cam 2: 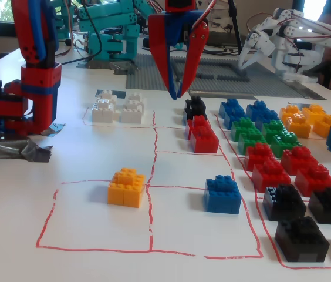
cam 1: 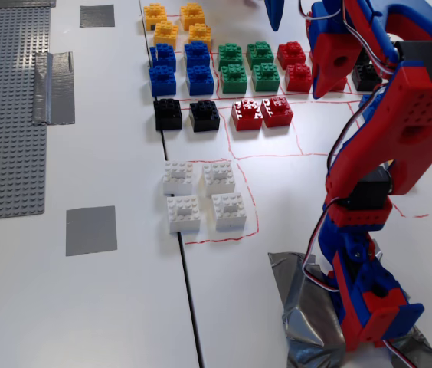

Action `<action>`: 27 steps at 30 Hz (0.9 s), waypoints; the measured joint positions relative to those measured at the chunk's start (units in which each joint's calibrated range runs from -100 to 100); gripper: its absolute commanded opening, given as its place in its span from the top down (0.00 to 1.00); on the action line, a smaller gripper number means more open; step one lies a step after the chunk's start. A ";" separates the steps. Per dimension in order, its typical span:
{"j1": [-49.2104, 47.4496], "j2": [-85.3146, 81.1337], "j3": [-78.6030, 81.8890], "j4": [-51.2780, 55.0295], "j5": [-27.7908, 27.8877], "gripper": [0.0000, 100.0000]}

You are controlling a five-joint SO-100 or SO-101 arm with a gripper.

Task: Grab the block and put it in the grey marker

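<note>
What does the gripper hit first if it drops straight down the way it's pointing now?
Probably bare table, in the gap between the white bricks and the black brick. The gripper hangs high, so depth is unclear; it could clip the black brick.

Red-and-blue arm (cam 1: pixel 377 153) at right of a fixed view, bent forward; gripper (cam 2: pixel 177 94) hangs upper centre, pointing down, jaws slightly parted, empty.

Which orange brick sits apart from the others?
The orange brick alone in the near-left red-outlined cell of a fixed view; the others cluster at far right.
</note>
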 measured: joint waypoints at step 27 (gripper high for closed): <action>1.17 0.00 0.00 0.49 0.49 1.00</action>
